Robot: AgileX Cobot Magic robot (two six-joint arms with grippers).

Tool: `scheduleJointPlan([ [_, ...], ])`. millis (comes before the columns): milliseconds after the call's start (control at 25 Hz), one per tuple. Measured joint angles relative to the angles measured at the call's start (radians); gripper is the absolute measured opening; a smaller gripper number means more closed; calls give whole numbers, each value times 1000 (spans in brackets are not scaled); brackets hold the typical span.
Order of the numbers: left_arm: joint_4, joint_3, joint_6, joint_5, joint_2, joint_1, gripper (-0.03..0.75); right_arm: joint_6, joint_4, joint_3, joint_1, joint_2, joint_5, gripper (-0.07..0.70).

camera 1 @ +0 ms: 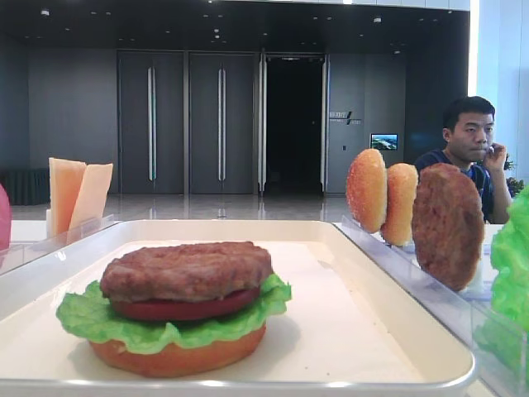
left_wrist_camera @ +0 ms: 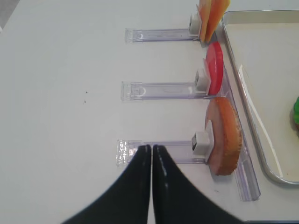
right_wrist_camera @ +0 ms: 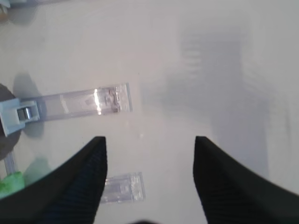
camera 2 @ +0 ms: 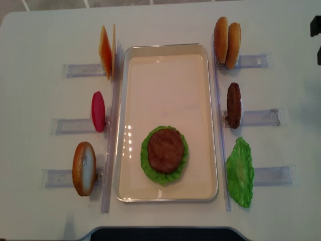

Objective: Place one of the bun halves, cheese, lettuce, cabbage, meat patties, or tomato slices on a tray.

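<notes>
The cream tray (camera 2: 165,90) holds a stack: bun half (camera 1: 178,357), lettuce (camera 1: 91,318), tomato slice (camera 1: 182,309) and a meat patty (camera 2: 165,150) on top. Left of the tray stand cheese (camera 2: 105,51), a tomato slice (camera 2: 98,111) and a bun half (camera 2: 84,168). On its right stand two bun halves (camera 2: 226,42), a patty (camera 2: 233,105) and lettuce (camera 2: 239,172). My left gripper (left_wrist_camera: 152,148) is shut and empty, over the clear holder beside that bun half (left_wrist_camera: 226,135). My right gripper (right_wrist_camera: 149,140) is open and empty above bare table.
Clear plastic holders (camera 2: 258,117) stick out from both long sides of the tray. In the right wrist view two holder ends (right_wrist_camera: 88,102) lie on the white table, with a bit of green (right_wrist_camera: 9,184) at the left edge. A seated person (camera 1: 467,149) is behind the table.
</notes>
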Motion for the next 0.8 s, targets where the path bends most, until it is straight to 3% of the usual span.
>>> scheduleJointPlan([
  [200, 0, 0, 0, 0, 0, 0, -1, -3, 0, 145, 0, -180, 3, 421],
  [800, 0, 0, 0, 0, 0, 0, -1, -19, 0, 428, 0, -849, 5, 421],
])
